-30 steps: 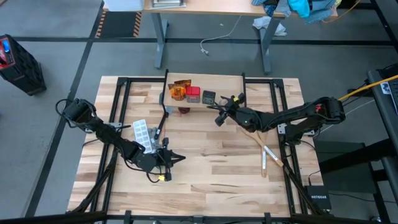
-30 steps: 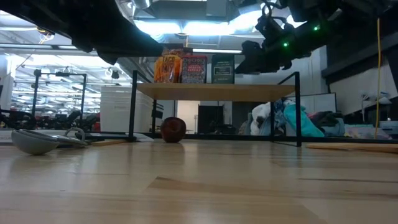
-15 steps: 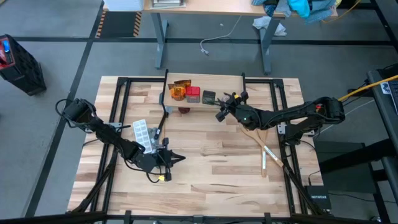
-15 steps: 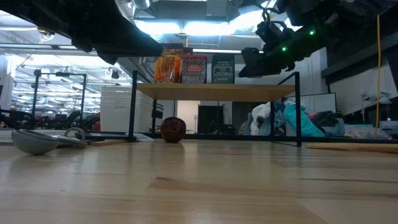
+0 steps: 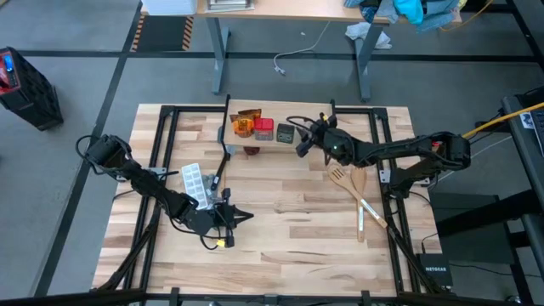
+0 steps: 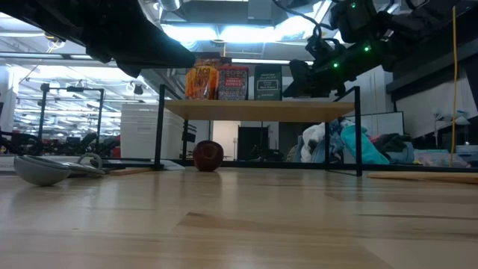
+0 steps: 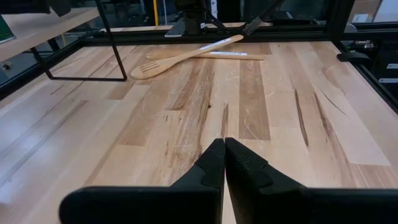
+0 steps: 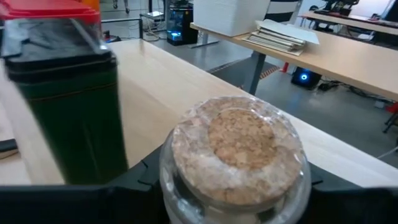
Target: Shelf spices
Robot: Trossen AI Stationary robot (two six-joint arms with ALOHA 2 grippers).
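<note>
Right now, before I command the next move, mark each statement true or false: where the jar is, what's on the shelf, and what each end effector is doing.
1. The right end effector holds the cork-topped jar. True.
2. The shelf carries no spices. False: an orange packet, a red box and a dark box stand on it.
3. The left end effector is shut and empty. True.
4. The wooden fork lies on the shelf. False: it lies on the table.

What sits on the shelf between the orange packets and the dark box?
The red box stands between the orange packets and the dark box on the shelf, as the high and low views both show.
</note>
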